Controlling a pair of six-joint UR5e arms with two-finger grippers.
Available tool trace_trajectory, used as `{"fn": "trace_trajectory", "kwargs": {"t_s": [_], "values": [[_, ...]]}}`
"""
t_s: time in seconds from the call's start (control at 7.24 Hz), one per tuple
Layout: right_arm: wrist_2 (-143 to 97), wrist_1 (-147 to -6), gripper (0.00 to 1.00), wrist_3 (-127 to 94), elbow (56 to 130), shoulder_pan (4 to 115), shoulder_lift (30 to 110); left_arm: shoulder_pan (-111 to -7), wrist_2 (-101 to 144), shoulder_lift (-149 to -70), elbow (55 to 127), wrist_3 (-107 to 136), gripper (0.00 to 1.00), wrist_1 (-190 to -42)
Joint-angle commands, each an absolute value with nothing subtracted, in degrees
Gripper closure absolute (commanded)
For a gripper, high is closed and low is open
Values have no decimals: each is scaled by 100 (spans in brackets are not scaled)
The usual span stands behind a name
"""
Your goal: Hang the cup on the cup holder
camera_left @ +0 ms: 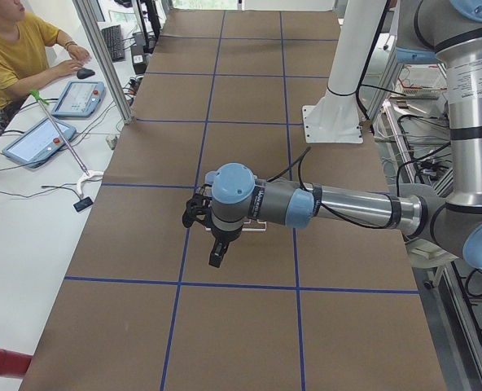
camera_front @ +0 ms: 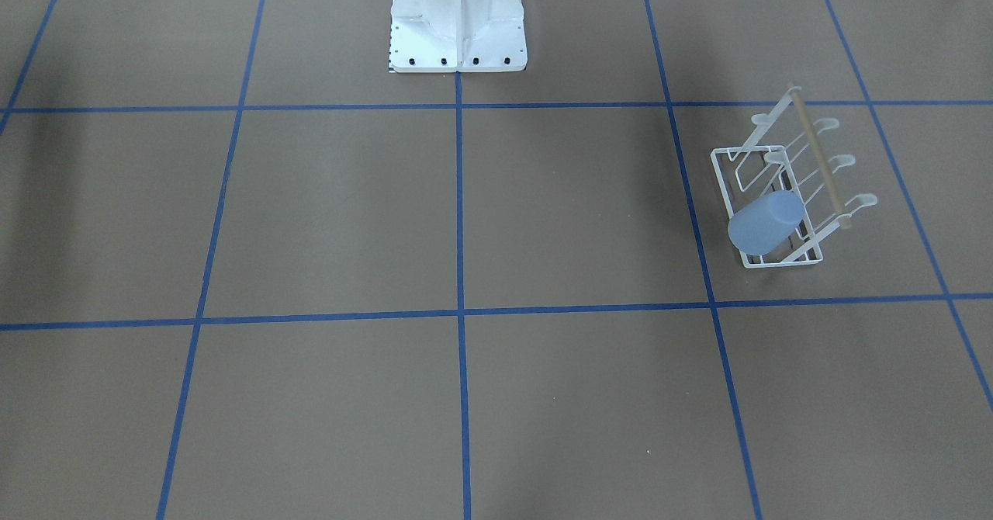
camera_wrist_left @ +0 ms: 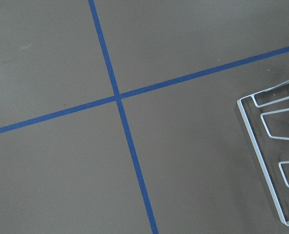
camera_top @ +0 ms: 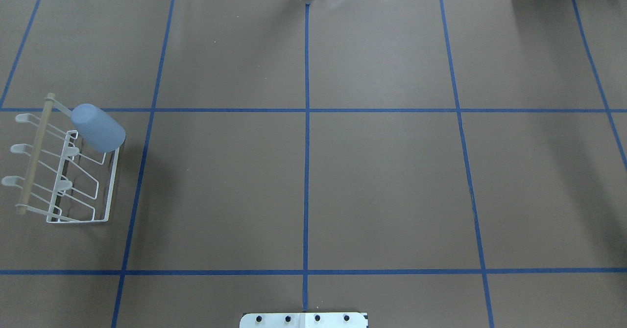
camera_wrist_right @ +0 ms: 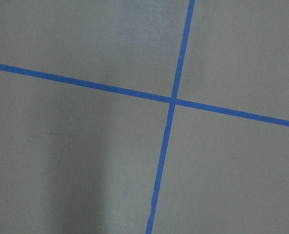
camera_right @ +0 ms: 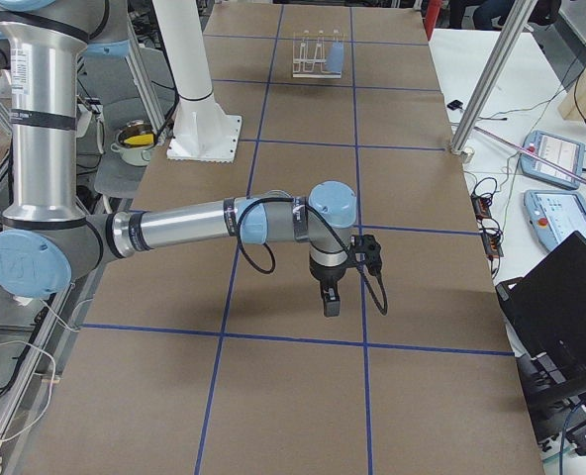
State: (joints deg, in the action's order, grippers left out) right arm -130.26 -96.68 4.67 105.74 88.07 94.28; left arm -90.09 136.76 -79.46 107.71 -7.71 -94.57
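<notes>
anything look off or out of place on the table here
Nothing stands out. The cup hangs tilted at one end of the cup holder, which stands flat on the table. No spill or damage shows.

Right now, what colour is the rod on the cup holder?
Tan; the rod shows best in the overhead exterior view.

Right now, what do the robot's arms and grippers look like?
Both the left arm and right arm are silver tubes with pale blue joint caps and dark bands. A black cable loops along each wrist. The left gripper and right gripper are black and narrow.
</notes>
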Motion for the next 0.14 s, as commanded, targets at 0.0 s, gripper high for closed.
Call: {"fn": "trace_trajectory", "kwargs": {"t_s": [0.0], "values": [[-13025,-9668,0,466,10573,8807,9439,-9009,13676,-7945,10767,-782,2,-9448]]}}
